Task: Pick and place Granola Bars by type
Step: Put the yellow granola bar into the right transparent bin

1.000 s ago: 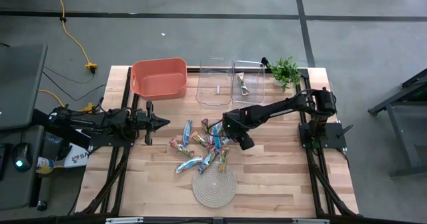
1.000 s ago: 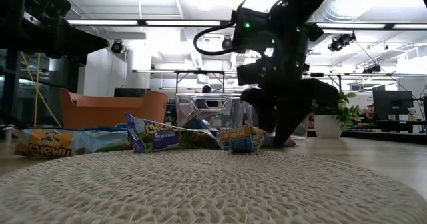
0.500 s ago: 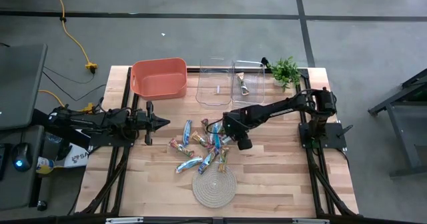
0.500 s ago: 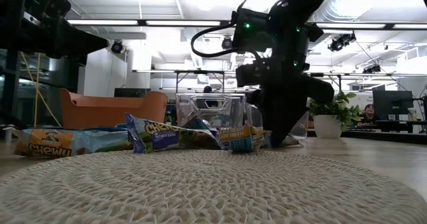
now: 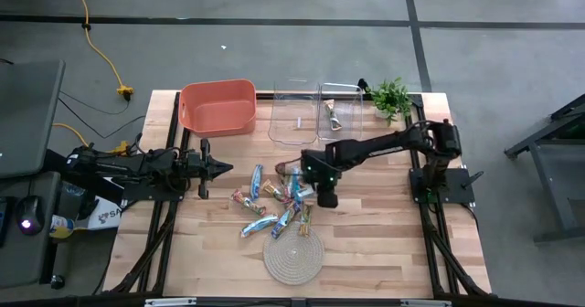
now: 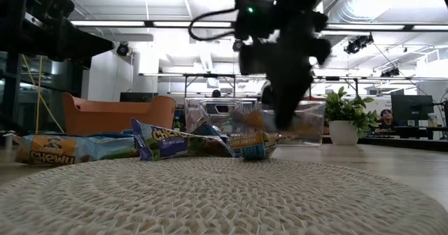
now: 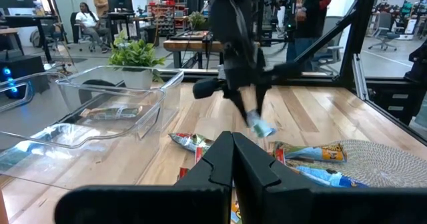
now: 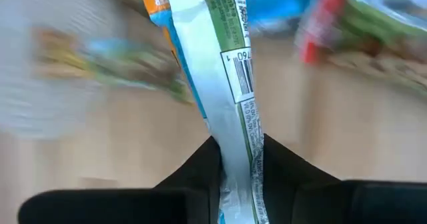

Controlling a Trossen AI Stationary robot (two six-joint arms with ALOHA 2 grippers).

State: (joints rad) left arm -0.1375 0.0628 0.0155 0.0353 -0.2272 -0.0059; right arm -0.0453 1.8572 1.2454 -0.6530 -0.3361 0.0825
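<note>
Wooden desk, open workshop behind. Right claw clenched on one granola bar, raised above the pile, the bar's long axis trailing from its fingers; clear bins lie just beyond. Left claw clenched, empty, idle beside the pile.

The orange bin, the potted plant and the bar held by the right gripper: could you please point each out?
orange bin [image 5: 218,106]: high view, on its inner floor.
potted plant [image 5: 391,97]: high view, on the leaves.
granola bar [image 8: 230,97]: right wrist view, on the wrapper's middle, above the fingers.
</note>
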